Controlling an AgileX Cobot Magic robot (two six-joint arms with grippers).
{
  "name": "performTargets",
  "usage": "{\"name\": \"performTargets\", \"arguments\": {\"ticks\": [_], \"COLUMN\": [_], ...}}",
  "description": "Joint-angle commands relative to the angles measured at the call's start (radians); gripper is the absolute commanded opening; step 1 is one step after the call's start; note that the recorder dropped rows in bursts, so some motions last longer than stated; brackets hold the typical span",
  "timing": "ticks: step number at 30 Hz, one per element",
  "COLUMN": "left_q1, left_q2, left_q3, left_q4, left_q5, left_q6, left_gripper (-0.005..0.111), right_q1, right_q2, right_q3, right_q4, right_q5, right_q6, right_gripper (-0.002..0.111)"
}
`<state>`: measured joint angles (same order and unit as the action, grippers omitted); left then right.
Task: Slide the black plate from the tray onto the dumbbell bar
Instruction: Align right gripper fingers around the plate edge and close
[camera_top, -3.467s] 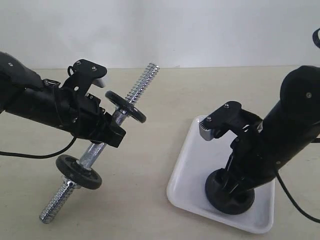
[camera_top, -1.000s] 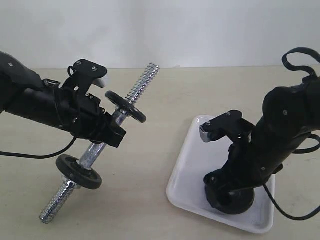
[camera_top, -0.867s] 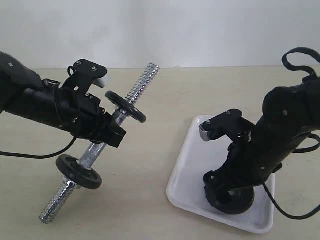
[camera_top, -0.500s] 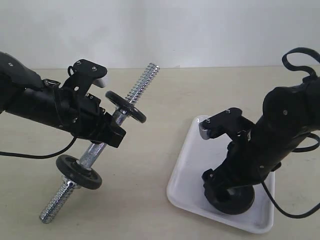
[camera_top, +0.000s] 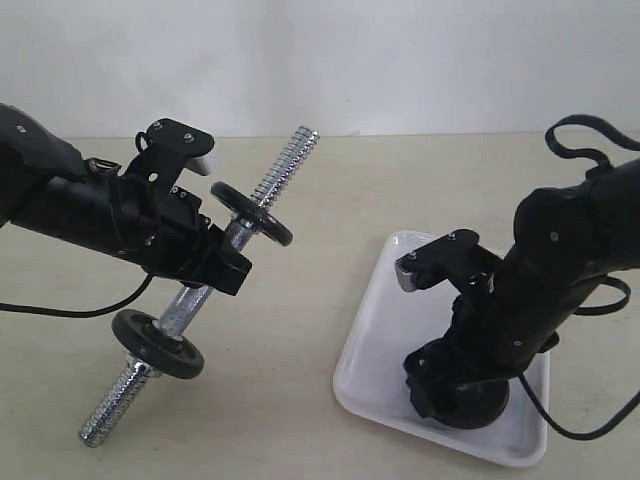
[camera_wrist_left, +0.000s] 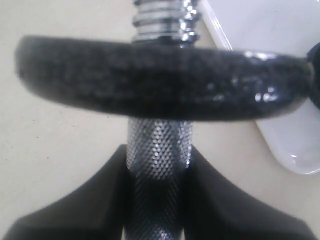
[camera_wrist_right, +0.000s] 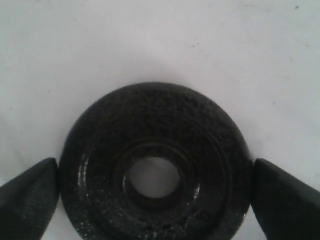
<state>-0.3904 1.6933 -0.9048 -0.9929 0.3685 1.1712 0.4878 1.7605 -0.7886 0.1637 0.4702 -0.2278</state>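
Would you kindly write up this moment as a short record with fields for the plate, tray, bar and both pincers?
plate: lying flat on the tray, not lifted
bar: held tilted, carrying an upper disc and a lower disc
left pincer: shut on the bar's knurled middle
right pincer: open, straddling the plate; contact unclear
step: plate not yet on the bar
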Motion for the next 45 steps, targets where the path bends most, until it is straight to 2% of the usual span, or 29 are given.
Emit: {"name": "performTargets", "arguments": {"ticks": [1,30,33,40,45], "left_q1": [-0.003,-0.003,-0.003,-0.003,-0.003], "left_q2": [-0.058,-0.058,-0.058,-0.058,-0.058], "left_q3": [-0.033,-0.033,-0.033,-0.033,-0.033], "left_q4": [-0.058,-0.058,-0.058,-0.058,-0.058], "left_q5": [-0.054,-0.044,-0.044,-0.044,-0.048], "left_q6": [0.015,0.015,0.015,0.015,0.015], "left_gripper": [0.004,0.004,0.004,0.004,0.004], "right_q1": [0.001,0.001,0.001,0.001,0.001], "right_q2": [0.042,0.044,0.044,0.044,0.044], "right_q3": [-0.003,-0.003,-0.003,-0.003,-0.003], "right_q4": [0.022,0.008,0.008,0.010,0.010], "right_q5": [0.005,0.060,0.067,0.084,0.101], "right_q6": [0.001,0.015,0.036,0.036,0.036], "right_gripper": [0.093,0.092,0.083,0.031,0.004]}}
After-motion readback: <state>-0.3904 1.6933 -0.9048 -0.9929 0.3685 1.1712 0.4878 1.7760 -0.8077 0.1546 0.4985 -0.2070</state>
